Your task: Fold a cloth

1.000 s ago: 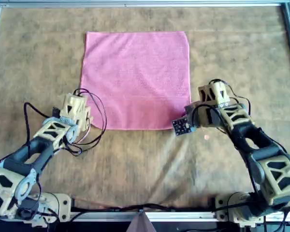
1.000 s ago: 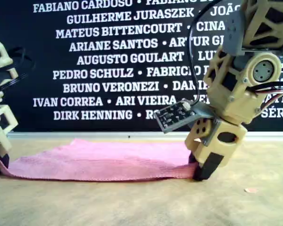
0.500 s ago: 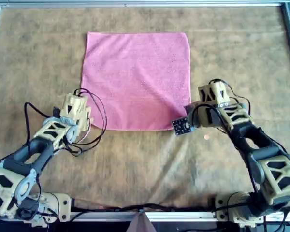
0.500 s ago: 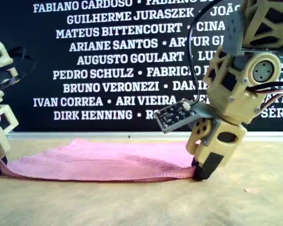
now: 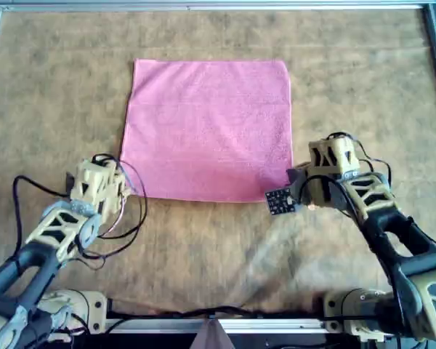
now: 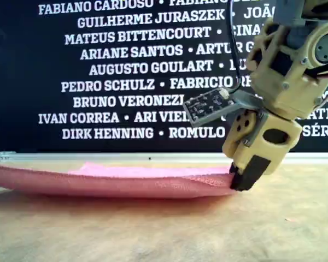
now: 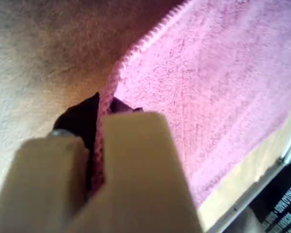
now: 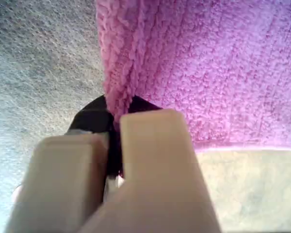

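The pink cloth [image 5: 207, 131] lies spread as a near square on the table. Its near edge is held up off the table in the exterior view [image 6: 115, 183]. My first gripper [image 5: 296, 190] is shut on the cloth's near corner at the overhead view's left. It is outside the exterior view [image 6: 238, 183], and the hem is pinched between its fingers in the first wrist view [image 7: 99, 121]. My second gripper [image 5: 120, 190] is shut on the near corner at the overhead view's right, with bunched cloth [image 8: 223, 63] in its jaws [image 8: 117, 121]. It hangs just above the table in the exterior view.
A brown felt-like mat [image 5: 218, 247] covers the table inside a metal frame [image 5: 218, 6]. A small circuit board [image 5: 277, 200] sticks out beside my second gripper. A tiny pale scrap [image 5: 310, 207] lies on the mat near it. A black banner with names [image 6: 126, 54] stands behind.
Both grippers rose and drew back toward the arm bases, lifting the cloth's near edge off the table. The whole cloth slid toward the bases. The first arm left the exterior view.
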`<control>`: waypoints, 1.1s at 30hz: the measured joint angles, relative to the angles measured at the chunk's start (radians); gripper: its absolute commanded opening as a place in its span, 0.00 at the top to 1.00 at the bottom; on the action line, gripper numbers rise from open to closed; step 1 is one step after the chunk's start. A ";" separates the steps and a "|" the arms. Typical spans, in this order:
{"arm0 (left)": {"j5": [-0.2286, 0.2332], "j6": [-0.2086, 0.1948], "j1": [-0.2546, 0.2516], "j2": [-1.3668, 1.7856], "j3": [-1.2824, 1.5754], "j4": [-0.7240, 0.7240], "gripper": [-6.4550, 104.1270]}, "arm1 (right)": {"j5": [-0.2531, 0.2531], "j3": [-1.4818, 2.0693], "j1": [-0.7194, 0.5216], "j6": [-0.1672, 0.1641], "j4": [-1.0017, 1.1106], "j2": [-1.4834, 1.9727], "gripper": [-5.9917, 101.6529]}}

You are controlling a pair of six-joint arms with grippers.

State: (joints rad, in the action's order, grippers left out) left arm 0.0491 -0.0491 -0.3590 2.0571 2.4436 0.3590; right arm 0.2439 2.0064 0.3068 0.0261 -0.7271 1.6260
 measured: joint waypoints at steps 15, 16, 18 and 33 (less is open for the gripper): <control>0.000 -0.002 0.000 0.031 -0.028 -0.044 0.95 | -0.011 0.000 -0.008 0.020 0.331 -0.014 0.93; 0.000 -0.002 0.000 0.020 -0.048 -0.066 0.95 | -0.011 0.000 -0.011 0.020 0.367 -0.025 0.93; 0.000 -0.002 0.000 -0.020 -0.091 -0.112 0.95 | -0.011 0.000 -0.012 0.020 0.436 -0.051 0.93; 0.018 0.005 0.002 -0.655 -0.612 -0.276 0.95 | -0.014 -0.184 -0.044 0.014 0.836 -0.325 0.93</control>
State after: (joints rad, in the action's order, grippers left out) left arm 0.0675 -0.0445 -0.3574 1.4021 1.8316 0.0828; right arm 0.2301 1.8224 0.2623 0.0399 0.1089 1.3008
